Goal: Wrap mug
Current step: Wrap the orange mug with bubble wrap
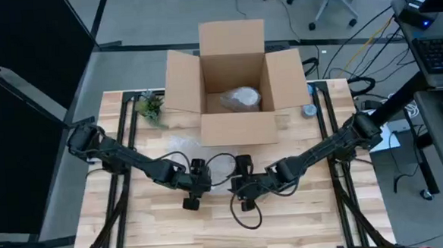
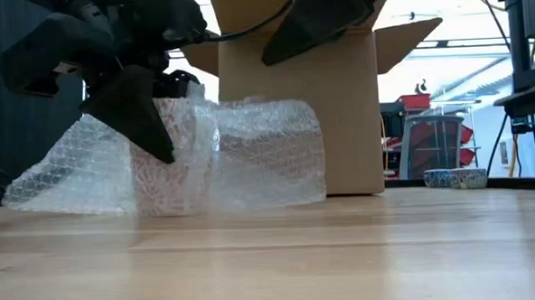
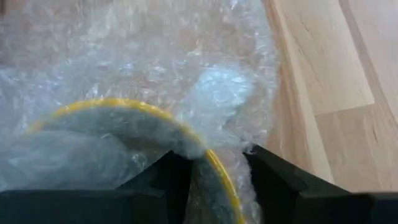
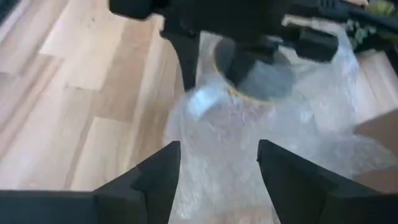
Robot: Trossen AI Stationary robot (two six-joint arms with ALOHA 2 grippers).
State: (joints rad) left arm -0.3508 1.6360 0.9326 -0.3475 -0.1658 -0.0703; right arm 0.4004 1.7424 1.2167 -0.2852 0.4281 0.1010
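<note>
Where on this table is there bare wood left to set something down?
The near strip of the wooden table below both grippers is bare, as are the near corners. It is crowded mid-table, where the left gripper and right gripper meet over the clear bubble wrap, and behind, by the open cardboard box.

The see-through bubble wrap [image 2: 160, 168] is covered in little round bumps. The grey mug with a yellow rim [image 3: 112, 134] shows through it. The light wooden table [image 1: 302, 211] has stripes. The cardboard box [image 1: 234, 70] is brown. Both claws are black.
</note>
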